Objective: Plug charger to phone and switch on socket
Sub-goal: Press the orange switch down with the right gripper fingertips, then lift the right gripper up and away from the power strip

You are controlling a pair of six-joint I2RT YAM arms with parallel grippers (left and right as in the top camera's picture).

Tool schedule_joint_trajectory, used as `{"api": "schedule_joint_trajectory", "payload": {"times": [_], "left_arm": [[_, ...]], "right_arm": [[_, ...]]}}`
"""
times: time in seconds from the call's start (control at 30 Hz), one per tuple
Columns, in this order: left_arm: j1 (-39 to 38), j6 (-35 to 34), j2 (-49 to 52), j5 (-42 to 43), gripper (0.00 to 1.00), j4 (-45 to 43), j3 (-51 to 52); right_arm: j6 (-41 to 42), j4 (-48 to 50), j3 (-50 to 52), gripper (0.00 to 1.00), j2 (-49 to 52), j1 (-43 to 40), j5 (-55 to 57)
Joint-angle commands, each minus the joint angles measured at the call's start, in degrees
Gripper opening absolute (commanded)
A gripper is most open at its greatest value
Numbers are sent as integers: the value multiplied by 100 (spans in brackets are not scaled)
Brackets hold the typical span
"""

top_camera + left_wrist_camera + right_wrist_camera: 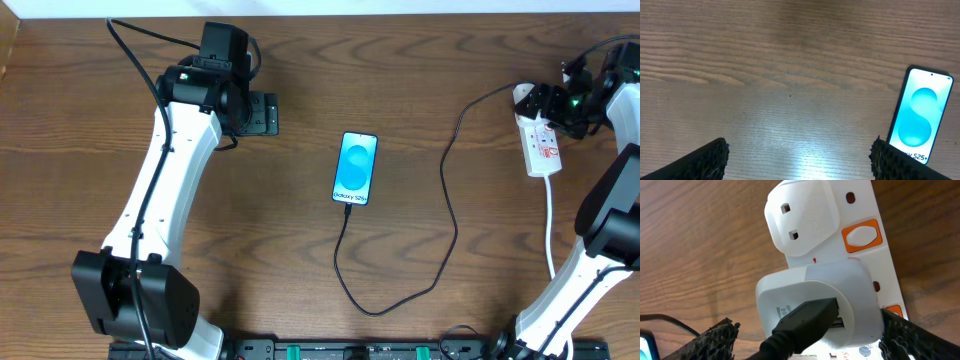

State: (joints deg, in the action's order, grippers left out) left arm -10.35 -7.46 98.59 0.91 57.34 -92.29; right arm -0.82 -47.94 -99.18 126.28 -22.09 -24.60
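The phone (356, 167) lies flat mid-table with its blue screen lit; it also shows in the left wrist view (920, 122). The charger's black cable (447, 210) runs from the phone's near end, where its tip seems to sit in the port, loops toward me and rises to the socket (541, 140) at the far right. In the right wrist view the cable's black plug (802, 322) sits in a white adapter (812, 287) on the white socket strip (885, 265). My right gripper (807, 335) is open, its fingers either side of the adapter. My left gripper (800, 160) is open and empty, left of the phone.
An orange rocker switch (862, 236) sits on the strip beside a second white plug (802, 215); another orange switch (895, 311) shows by my right finger. The strip's white cord (550, 225) runs toward the front edge. Both arm bases stand at the front.
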Motion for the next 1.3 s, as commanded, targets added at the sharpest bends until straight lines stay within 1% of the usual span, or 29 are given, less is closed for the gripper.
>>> {"api": "schedule_joint_trajectory", "payload": {"times": [0.0,0.2,0.27,0.4,0.53,0.67,0.83,0.87,0.9,0.93,0.97,1.03,1.17,1.27], "left_arm": [[-7,35,-11,-96,90,28,-4],[-7,35,-11,-96,90,28,-4],[-7,35,-11,-96,90,28,-4],[-7,35,-11,-96,90,28,-4],[-7,35,-11,-96,90,28,-4],[-7,35,-11,-96,90,28,-4],[-7,35,-11,-96,90,28,-4],[-7,35,-11,-96,90,28,-4],[-7,35,-11,-96,90,28,-4],[-7,35,-11,-96,90,28,-4],[-7,35,-11,-96,90,28,-4],[-7,35,-11,-96,90,28,-4],[-7,35,-11,-96,90,28,-2],[-7,35,-11,-96,90,28,-4]], "right_arm": [[125,-55,214,88,50,238,-452],[127,98,485,88,50,280,-452],[122,153,595,87,50,323,-446],[125,195,612,81,50,343,-382],[321,160,527,80,46,260,-363],[507,-216,85,78,-7,83,-365],[507,-1043,-844,75,-219,-131,-114],[509,-1215,-1029,77,-284,-160,17],[509,-1423,-1239,85,-363,-188,155],[509,-1569,-1386,85,-426,-195,232],[570,-2048,-1834,99,-695,-197,391],[675,-2269,-2020,99,-901,-190,391],[1220,-2481,-2072,99,-1591,-184,326],[1215,-2494,-2072,99,-1873,-184,81]]}}
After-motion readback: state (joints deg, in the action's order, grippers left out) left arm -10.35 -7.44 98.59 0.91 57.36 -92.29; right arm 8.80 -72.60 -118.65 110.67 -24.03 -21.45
